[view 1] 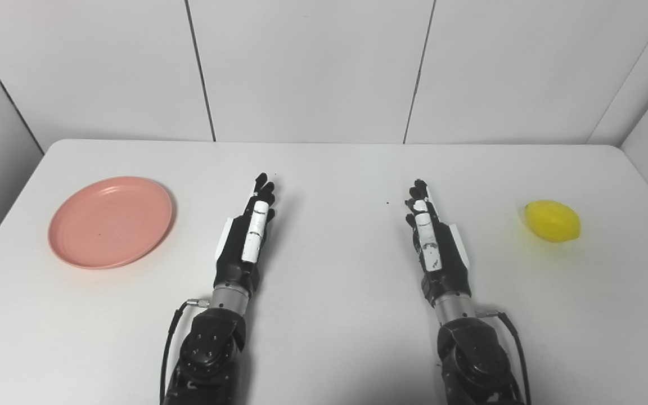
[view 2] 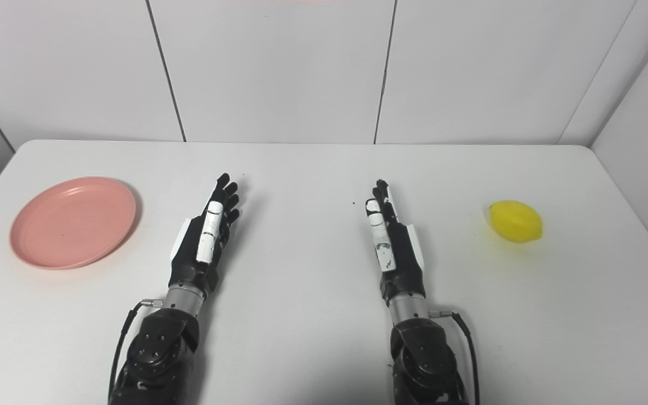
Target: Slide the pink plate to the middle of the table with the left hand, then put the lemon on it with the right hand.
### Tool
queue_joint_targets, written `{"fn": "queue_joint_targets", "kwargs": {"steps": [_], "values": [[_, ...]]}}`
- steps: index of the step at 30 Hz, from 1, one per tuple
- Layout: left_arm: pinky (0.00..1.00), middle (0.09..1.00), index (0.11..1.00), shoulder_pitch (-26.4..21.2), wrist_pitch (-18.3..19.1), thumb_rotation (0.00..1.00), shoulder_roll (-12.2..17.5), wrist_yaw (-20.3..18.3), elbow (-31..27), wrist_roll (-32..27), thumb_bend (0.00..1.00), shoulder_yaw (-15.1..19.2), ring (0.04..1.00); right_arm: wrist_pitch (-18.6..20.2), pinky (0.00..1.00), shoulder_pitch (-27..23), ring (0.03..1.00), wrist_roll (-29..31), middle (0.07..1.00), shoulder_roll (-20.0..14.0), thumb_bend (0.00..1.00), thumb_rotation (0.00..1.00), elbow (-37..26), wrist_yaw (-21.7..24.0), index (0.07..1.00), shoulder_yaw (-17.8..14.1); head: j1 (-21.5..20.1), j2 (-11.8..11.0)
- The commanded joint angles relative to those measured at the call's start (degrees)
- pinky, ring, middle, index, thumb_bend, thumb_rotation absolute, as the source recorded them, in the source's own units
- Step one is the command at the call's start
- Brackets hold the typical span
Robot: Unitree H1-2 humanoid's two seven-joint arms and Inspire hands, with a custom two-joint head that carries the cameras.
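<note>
A: So, what is done?

B: Nothing. The left hand [view 1: 248, 236] and right hand [view 1: 433, 239] are held on edge, fingers stretched out, holding nothing.

A: And beyond?

B: The pink plate [view 1: 110, 221] sits left of the left hand, unslid; the lemon [view 1: 552, 220] rests right of the right hand.

The place looks like a robot test booth in a lab. A plain white desk [view 1: 324, 169] with rounded corners stands enclosed on three sides by bare white wall panels [view 1: 307, 67] with dark seams, and nothing domestic decorates the evenly lit surfaces.
</note>
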Motion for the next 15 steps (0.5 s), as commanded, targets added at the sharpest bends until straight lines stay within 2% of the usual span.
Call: {"fn": "queue_joint_targets", "kwargs": {"steps": [1,15], "values": [[0.99,0.992,0.985,-2.4,-1.0,1.00,-0.1,-0.2,-1.0,-0.3,0.68,0.1,0.996,-2.8,1.00,-1.6,1.000,0.3,1.000,0.6,0.76,1.00,-1.7,-0.1,1.000,-0.1,0.1,0.1],[0.98,0.989,0.984,-2.3,-0.6,1.00,-0.1,-0.1,-1.4,-0.1,0.67,0.1,0.992,-2.9,1.00,-1.5,1.000,0.1,1.000,0.6,0.77,1.00,-1.7,-0.2,1.000,0.0,0.1,0.1]]}}
